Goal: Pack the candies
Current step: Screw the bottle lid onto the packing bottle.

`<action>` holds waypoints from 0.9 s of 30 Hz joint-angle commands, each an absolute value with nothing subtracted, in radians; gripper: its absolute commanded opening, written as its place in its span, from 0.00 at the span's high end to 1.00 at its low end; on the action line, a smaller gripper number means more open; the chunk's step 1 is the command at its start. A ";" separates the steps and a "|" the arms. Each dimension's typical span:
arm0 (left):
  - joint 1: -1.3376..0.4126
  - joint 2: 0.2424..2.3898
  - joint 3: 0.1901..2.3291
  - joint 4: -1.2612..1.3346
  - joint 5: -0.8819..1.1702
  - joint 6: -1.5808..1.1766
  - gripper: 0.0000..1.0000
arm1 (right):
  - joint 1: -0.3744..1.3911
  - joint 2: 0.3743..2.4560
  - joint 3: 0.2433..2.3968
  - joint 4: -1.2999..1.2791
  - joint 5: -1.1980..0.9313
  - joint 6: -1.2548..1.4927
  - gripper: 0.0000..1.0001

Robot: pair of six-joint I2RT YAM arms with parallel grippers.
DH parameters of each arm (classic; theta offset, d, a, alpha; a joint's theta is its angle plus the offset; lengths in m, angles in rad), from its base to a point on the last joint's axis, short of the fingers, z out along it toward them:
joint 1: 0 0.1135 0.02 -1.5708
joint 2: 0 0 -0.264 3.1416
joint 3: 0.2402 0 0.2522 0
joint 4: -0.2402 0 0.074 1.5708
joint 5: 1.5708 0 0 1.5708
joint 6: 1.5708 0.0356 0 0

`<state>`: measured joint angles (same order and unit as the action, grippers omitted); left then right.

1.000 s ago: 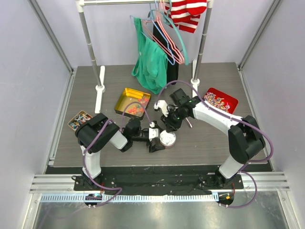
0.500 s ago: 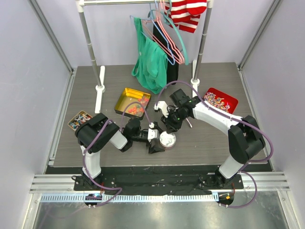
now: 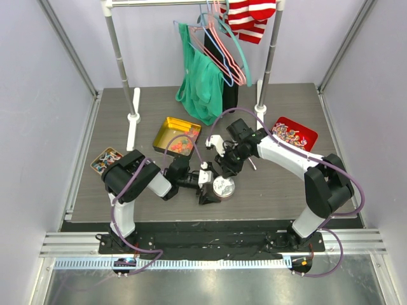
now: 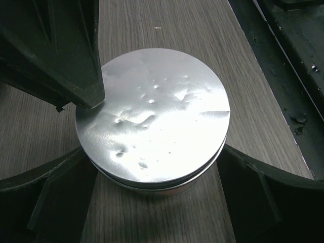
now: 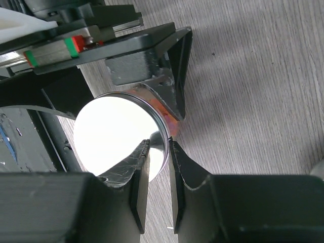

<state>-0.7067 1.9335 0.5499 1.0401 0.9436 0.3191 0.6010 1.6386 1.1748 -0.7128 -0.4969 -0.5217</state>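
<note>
Top external view, left to right: the candies lie in the yellow tin behind my left arm, my left gripper stands wide open on either side of the round tin, and my right gripper rests its part-open fingertips at the rim of its silver lid.
</note>
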 commanded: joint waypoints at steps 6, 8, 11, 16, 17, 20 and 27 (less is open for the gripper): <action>-0.709 1.939 0.598 0.953 0.913 0.362 0.18 | 0.606 1.625 1.221 -0.716 -0.522 -0.538 0.75; -0.709 1.936 0.603 0.943 0.887 0.368 0.22 | 0.606 1.623 1.221 -0.718 -0.522 -0.537 0.79; -0.709 1.934 0.606 0.937 0.847 0.373 0.24 | 0.607 1.628 1.220 -0.732 -0.523 -0.543 0.80; -0.709 1.934 0.612 0.927 0.810 0.377 0.30 | 0.597 1.631 1.224 -0.778 -0.523 -0.563 0.83; -0.707 1.933 0.615 0.919 0.808 0.376 0.31 | 0.592 1.631 1.227 -0.787 -0.520 -0.568 0.83; -0.707 1.931 0.618 0.910 0.801 0.377 0.32 | 0.580 1.634 1.227 -0.821 -0.508 -0.586 0.84; -0.707 1.933 0.623 0.905 0.796 0.376 0.33 | 0.566 1.556 1.161 -0.821 -0.495 -0.598 0.87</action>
